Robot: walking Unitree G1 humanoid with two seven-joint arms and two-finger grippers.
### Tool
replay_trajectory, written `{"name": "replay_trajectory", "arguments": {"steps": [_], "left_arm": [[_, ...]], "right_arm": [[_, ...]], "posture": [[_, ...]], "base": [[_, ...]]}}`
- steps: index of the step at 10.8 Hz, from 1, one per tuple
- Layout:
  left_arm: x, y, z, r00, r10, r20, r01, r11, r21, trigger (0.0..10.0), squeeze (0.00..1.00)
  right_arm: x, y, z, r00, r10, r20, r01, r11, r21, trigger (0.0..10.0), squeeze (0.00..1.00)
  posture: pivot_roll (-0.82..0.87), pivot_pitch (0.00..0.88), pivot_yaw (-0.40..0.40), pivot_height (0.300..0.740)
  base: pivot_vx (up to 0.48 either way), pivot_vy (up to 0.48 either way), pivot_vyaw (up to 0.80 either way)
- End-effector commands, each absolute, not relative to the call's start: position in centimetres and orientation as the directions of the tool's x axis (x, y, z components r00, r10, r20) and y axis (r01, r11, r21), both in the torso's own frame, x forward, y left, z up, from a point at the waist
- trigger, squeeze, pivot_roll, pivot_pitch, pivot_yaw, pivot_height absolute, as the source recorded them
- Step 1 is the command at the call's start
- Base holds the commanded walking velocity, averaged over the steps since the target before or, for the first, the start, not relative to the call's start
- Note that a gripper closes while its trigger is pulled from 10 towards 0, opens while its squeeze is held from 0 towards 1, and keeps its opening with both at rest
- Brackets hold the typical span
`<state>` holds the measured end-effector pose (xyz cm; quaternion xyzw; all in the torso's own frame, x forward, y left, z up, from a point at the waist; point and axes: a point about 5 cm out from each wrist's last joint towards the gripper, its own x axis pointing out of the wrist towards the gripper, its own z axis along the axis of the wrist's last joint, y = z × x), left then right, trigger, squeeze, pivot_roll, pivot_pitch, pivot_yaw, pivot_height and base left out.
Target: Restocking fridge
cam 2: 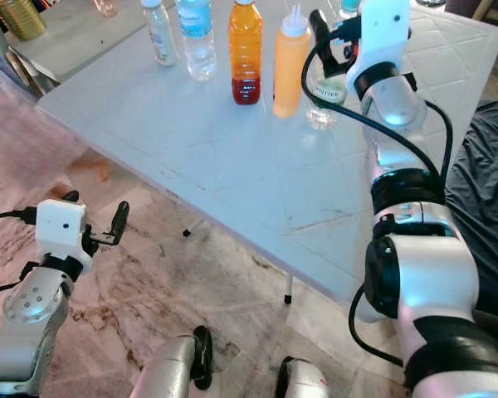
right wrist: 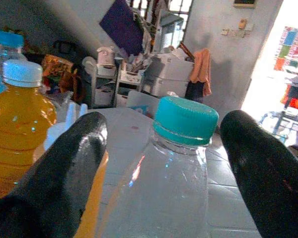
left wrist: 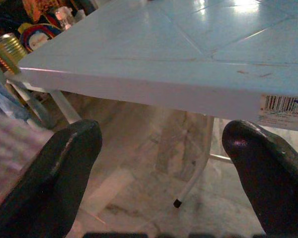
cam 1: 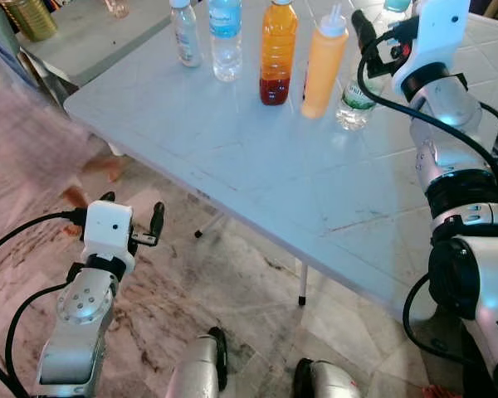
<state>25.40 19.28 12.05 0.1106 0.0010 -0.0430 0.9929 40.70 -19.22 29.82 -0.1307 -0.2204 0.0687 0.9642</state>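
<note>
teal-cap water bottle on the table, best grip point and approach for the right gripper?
Grip the teal-cap water bottle on its clear body just below the shoulder, coming level from the robot's side as the right gripper is lined up now, open, a finger either side. It stands upright and round. The squeeze bottle is close on its left, so keep that finger tight in.

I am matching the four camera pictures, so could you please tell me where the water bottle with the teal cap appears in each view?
Left eye view: water bottle at the table's far side, beside the right claw.
Right eye view: same bottle, right of the squeeze bottle.
Left wrist view: not in it; table edge ahead.
Right wrist view: bottle central between the open fingers.
Shared landmark: orange juice bottle.
</note>
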Motion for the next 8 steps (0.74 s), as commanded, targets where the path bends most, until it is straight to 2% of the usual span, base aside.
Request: {"name": "replay_trajectory", "arguments": {"steps": [1,3,6,8], "left_arm": [[25.31,19.53,12.17,0.996,-0.087,-0.013,0.088,0.969,0.231,10.0,0.00],[25.31,19.35,12.09,0.996,-0.091,-0.017,0.093,0.969,0.229,10.0,0.00],[25.16,19.17,11.92,0.995,-0.100,-0.027,0.103,0.968,0.227,10.0,0.00],[25.29,18.91,11.83,0.993,-0.110,-0.033,0.114,0.968,0.223,10.0,0.00]], "right_arm": [[40.73,-18.89,31.24,0.875,0.199,0.442,-0.064,0.951,-0.303,0.0,0.00],[40.95,-19.09,31.19,0.887,0.183,0.423,-0.059,0.956,-0.289,0.0,0.00],[41.30,-19.29,31.09,0.909,0.173,0.379,-0.062,0.956,-0.286,0.8,0.00],[41.39,-19.17,31.16,0.912,0.170,0.373,-0.066,0.959,-0.276,0.6,0.00]], "posture": [[0.28,0.229,0.080,0.740],[0.28,0.226,0.080,0.740],[0.29,0.226,0.078,0.740],[0.28,0.223,0.078,0.740]], "base": [[0.000,0.000,0.00],[0.000,0.000,0.00],[0.000,0.000,0.00],[0.000,0.000,0.00]]}}
